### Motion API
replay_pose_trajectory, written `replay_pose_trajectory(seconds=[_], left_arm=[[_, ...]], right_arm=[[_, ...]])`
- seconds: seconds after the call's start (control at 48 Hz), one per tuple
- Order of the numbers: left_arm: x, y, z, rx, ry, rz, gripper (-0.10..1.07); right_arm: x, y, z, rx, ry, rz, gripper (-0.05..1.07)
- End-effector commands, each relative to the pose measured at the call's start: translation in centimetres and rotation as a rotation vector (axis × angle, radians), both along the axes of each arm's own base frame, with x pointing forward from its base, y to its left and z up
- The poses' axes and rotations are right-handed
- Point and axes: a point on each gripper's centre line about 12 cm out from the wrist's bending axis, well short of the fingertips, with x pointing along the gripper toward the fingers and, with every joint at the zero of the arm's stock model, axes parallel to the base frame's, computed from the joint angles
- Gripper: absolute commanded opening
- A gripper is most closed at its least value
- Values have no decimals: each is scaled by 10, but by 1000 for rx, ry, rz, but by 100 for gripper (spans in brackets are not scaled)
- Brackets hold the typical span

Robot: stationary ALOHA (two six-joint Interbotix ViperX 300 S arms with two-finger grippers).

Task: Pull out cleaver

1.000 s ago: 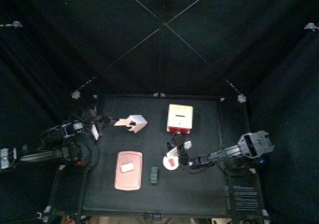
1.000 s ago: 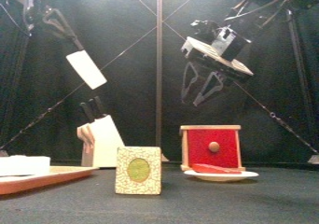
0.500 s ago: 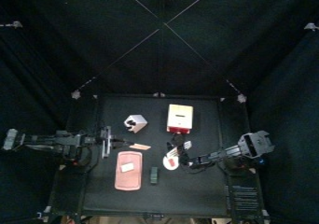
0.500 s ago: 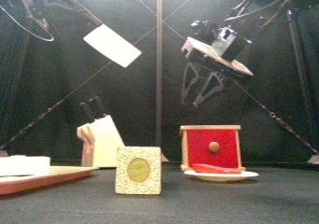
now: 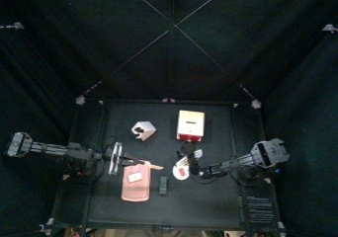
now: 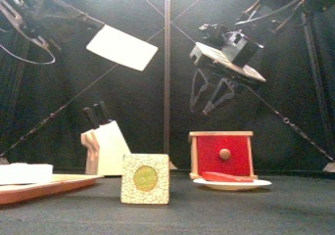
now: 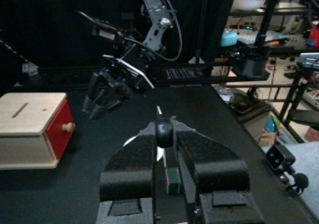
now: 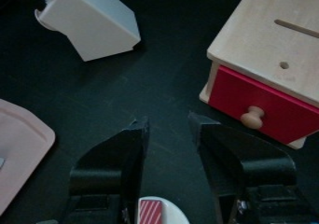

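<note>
High above the left half of the table [image 5: 218, 203], the cleaver [image 6: 121, 48] hangs in the left gripper [image 7: 162, 144]. The jaws are clamped on its handle, and the left wrist view shows the knife edge-on between them. A second ago the blade sat just above the knife block [image 6: 108, 149], tilted steeply. Half a second ago it was clear of the block and moving away. Now it is closer to level and carried further toward the table's left edge. From above it is well apart from the block and near the pink cutting board [image 6: 46, 187] at the front-left corner. You can judge from this that the pull is as good as done. The blade is fully out of its slot and nothing touches it but the jaws. What remains is only to hold it or set it down somewhere safe.

The knife block stands left of the middle toward the back edge, with dark handles [image 6: 94, 114] standing in its top. The wooden box [image 6: 220, 153] near the middle has its red drawer pushed in, so you cannot see what it holds. A white plate [image 6: 233, 183] in front of it carries a flat red piece [image 6: 229, 177]. A white slab [image 6: 26, 172] lies on the pink board, and a green patterned block [image 6: 145, 178] stands near the front edge.

Your right gripper [image 6: 216, 100] hangs right of the middle above the plate, jaws apart and empty.
</note>
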Motion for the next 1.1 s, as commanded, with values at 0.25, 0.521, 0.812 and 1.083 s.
replay_pose_trajectory(seconds=[0.25,0.521,0.812,1.083], left_arm=[[11,-2,-5,17,24,-13,45],[11,-2,-5,15,15,-15,45],[11,2,-7,11,22,3,45],[16,6,-12,11,48,20,45]], right_arm=[[7,2,13,6,-42,2,77],[7,2,13,6,-42,2,77],[6,2,11,6,-36,3,77],[3,8,10,81,-37,-30,77]])
